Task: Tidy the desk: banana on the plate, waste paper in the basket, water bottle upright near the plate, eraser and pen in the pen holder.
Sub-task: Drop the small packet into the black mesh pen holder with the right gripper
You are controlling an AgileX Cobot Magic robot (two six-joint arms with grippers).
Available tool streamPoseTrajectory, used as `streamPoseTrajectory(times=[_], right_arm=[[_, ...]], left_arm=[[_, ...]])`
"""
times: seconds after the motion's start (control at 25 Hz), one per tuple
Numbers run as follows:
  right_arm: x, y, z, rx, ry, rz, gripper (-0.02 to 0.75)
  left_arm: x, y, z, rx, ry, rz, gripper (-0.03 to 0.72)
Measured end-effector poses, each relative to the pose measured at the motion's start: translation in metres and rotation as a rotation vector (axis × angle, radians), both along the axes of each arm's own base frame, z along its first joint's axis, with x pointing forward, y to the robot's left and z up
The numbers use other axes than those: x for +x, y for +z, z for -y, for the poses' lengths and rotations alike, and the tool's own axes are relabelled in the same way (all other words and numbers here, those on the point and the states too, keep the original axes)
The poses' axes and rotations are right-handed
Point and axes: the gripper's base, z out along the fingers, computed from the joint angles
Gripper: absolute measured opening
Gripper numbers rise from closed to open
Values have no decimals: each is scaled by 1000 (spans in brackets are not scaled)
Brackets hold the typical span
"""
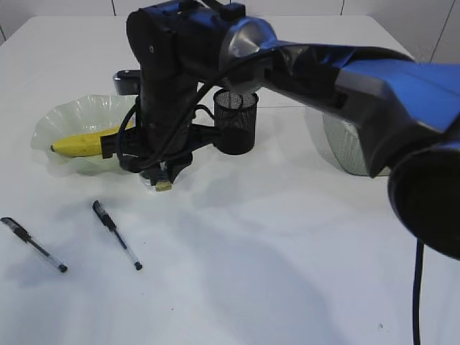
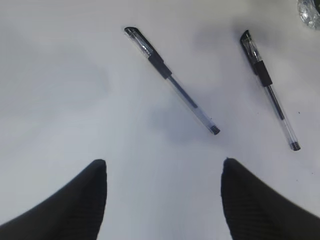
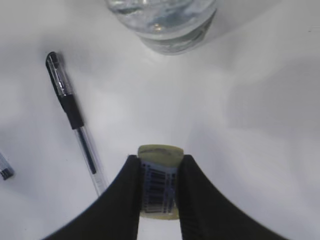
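Right wrist view: eraser (image 3: pixel 160 187) clamped between right tool (image 3: pixel 159 192) jaws; pen (image 3: pixel 75 120) just left.

Right arm's black wrist housing (image 1: pixel 162 93) blocks your line to the black mesh pen holder (image 1: pixel 236 121) from the left. Two clear-barrel black-capped pens (image 1: pixel 116 234) lie on the front-left tabletop; open white table (image 1: pixel 287 273) front-centre gives you passage.
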Motion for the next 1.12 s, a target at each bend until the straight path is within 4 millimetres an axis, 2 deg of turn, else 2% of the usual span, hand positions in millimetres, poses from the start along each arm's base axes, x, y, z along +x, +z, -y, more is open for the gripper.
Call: streamPoseTrajectory(times=[0.2,0.44,0.56,0.72,0.84,1.12], right_arm=[[1,10,28,-60,-15,8,146],[12,24,88,-181,-92,47,146],[23,37,119,-192,-153,69,146],[38,45,154,-198,-220,80,146],[42,46,165,-216,-205,87,146],[45,47,163,-195,-182,119,146]], left_arm=[[0,0,0,0,0,-1,503],[0,0,0,0,0,-1,503],[0,0,0,0,0,-1,503],[0,0,0,0,0,1,503],[0,0,0,0,0,1,503],[0,0,0,0,0,1,503]])
